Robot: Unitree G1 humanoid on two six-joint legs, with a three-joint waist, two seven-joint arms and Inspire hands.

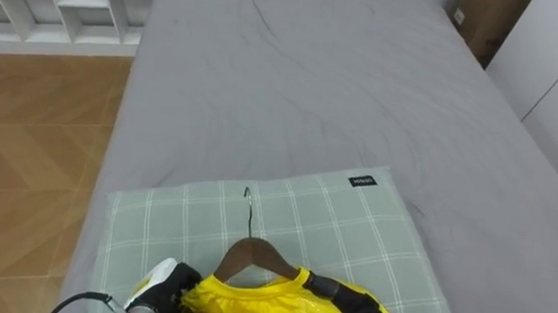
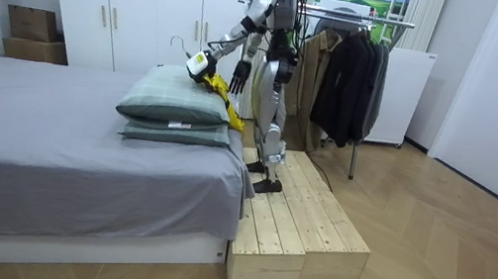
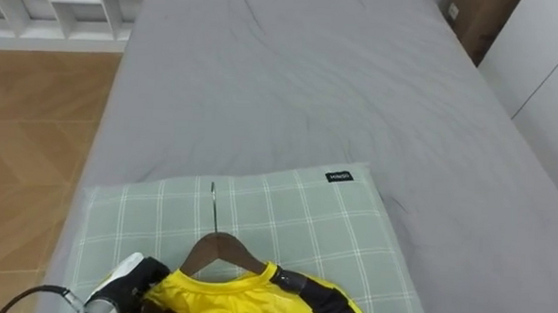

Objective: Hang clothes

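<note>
1. At the end of the grey bed, on a wooden platform, the robot stands facing the stacked green-checked pillows.
2. Its left hand is closed on the left shoulder end of a wooden hanger, gripping through the yellow garment dressed on it. From where I stand, the hanger is held just above the pillows, and the cloth trails down toward the robot's legs.
3. Its right hand hangs just beside the garment with its fingers loose and spread, holding nothing.
4. Seen from the robot, the hanger's shoulder bar runs from 9 o'clock to 3 o'clock. Its metal hook points toward 12 o'clock, out over the pillows.
5. The clothes rack, loaded with dark coats, stands behind the robot, at roughly 5 o'clock from the way it faces.
6. That, I judge, is the relation the next move turns on. The hook aims at 12 o'clock and the rail lies nearly opposite, so the robot would have to turn round and lift the hook over the rail.
7. The left hand has the load, and the right is near enough to steady the far shoulder. Gripped at one end, the hanger could tip and let the garment slide.
</note>
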